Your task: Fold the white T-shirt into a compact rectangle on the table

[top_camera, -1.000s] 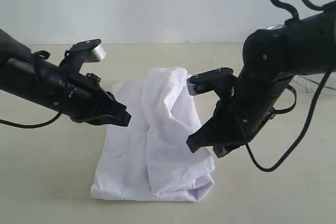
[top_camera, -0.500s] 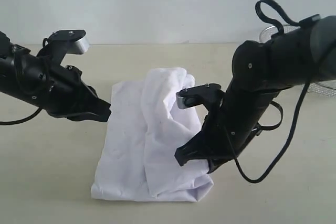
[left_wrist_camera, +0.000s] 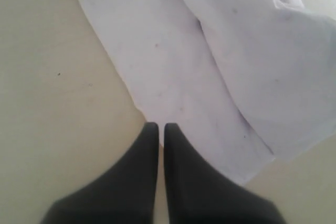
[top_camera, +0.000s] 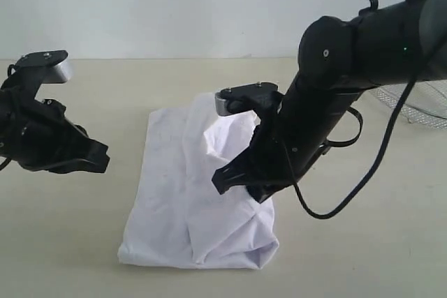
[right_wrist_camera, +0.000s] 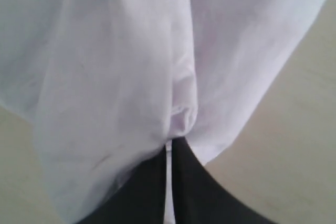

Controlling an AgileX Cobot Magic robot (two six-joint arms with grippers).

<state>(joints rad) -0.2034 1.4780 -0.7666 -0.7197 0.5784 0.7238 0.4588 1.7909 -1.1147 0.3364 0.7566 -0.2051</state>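
Note:
The white T-shirt [top_camera: 174, 200] lies partly folded in a long strip on the table [top_camera: 63, 242], with no lettering showing. My right gripper [top_camera: 223, 181] hangs over the shirt's middle, shut on a pinch of its cloth, and a lifted fold drapes from it. In the right wrist view the shirt [right_wrist_camera: 131, 51] bunches into the closed gripper [right_wrist_camera: 170, 142]. My left gripper [top_camera: 105, 160] is shut and empty, off the shirt's left side. The left wrist view shows this gripper [left_wrist_camera: 157, 125] just short of the shirt's edge [left_wrist_camera: 210, 66].
A silver wire-mesh basket [top_camera: 419, 102] stands at the far right, partly behind the right arm. Bare tabletop surrounds the shirt on the left and in front. A pale wall rises behind the table.
The left arm has pulled back leftward, away from the shirt. The right gripper has moved left over the shirt, dragging the pinched fold with it.

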